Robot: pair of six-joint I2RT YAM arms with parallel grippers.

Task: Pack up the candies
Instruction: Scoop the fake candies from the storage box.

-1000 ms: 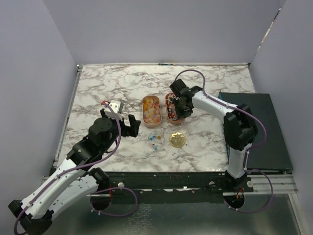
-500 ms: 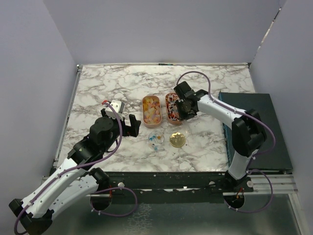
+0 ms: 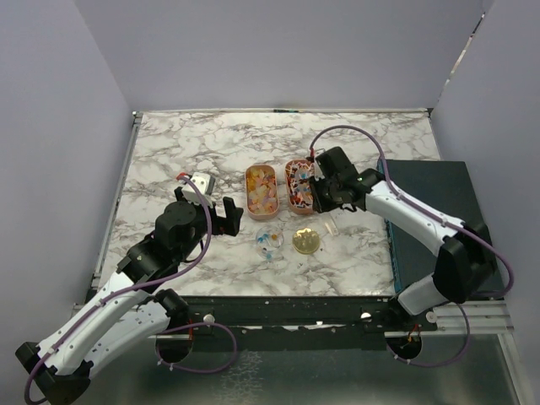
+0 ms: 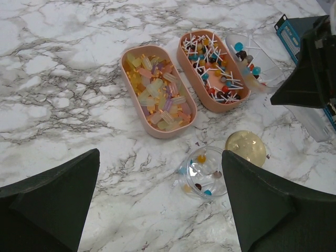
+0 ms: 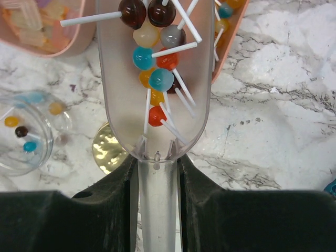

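Observation:
My right gripper (image 3: 325, 192) is shut on the handle of a clear scoop (image 5: 155, 79), seen in the right wrist view (image 5: 157, 168). The scoop holds several lollipop candies (image 5: 157, 79) in red, blue, brown and orange. It hangs over the right oval tray (image 4: 212, 71), which is full of mixed lollipops. The left oval tray (image 4: 157, 92) holds orange-yellow candies (image 3: 261, 190). A clear round jar (image 4: 205, 170) with a few candies lies in front of the trays, beside the gold lid (image 4: 245, 148). My left gripper (image 4: 157, 178) is open and empty, above the table near the jar.
A dark flat box (image 3: 434, 219) lies at the table's right edge. The end of the scoop's clear handle hangs right of the gold lid (image 3: 305, 241). The marble table (image 3: 194, 152) is bare to the left and back of the trays.
My right arm has swung to the right and lifted the scoop up from the right tray. The left arm has not moved.

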